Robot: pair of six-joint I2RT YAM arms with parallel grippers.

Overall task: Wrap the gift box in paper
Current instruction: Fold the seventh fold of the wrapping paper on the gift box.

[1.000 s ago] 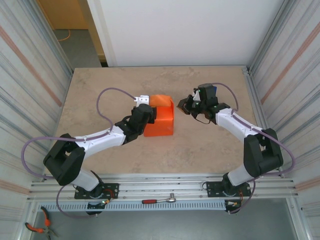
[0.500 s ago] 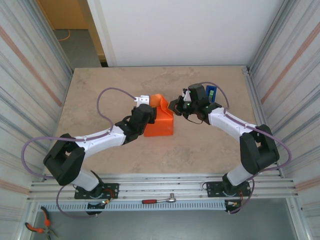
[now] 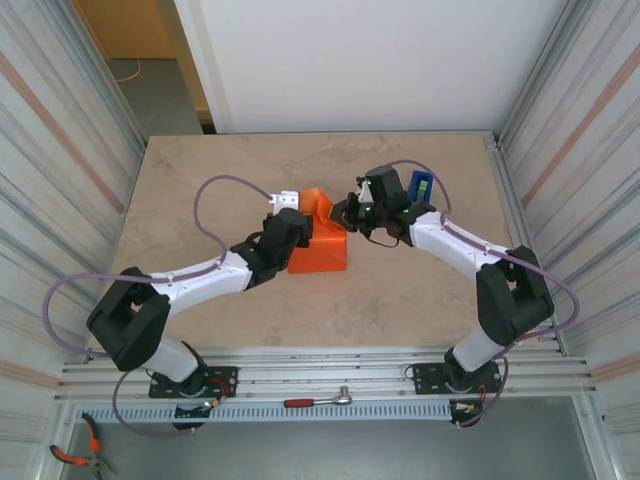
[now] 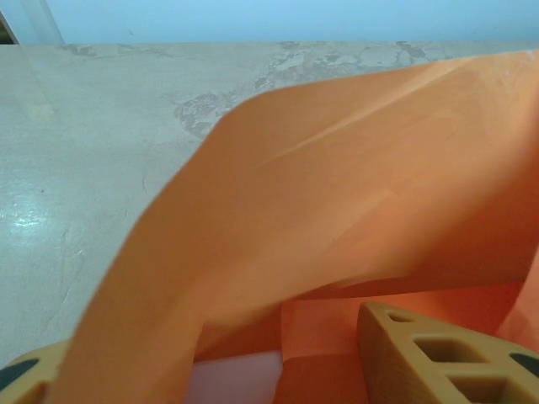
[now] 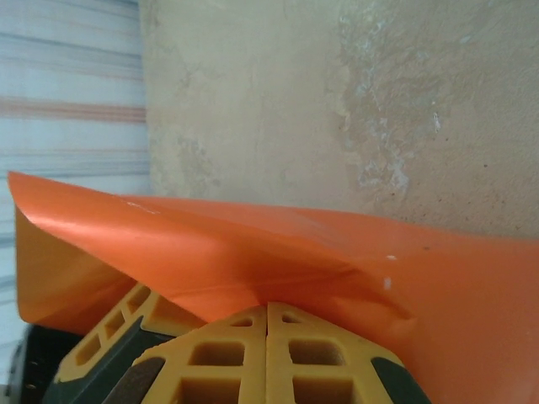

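R gripper point(image 3: 347, 212), fingers together, pressed the paper point(image 3: 319, 203) flap over the gift box point(image 3: 320, 256); L gripper point(image 3: 293, 234), fingers apart, prob. steadied it. Clamped or not, unclear.

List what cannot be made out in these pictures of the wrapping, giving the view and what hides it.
- Gift box, top view: orange paper covers it; where box ends and paper begins is unclear.
- Left gripper, left wrist view: paper drapes over one finger; grip unclear.
- Right gripper, right wrist view: the fingertips hide part of the paper.
- Blue tape dispenser, top view: right arm hides part.
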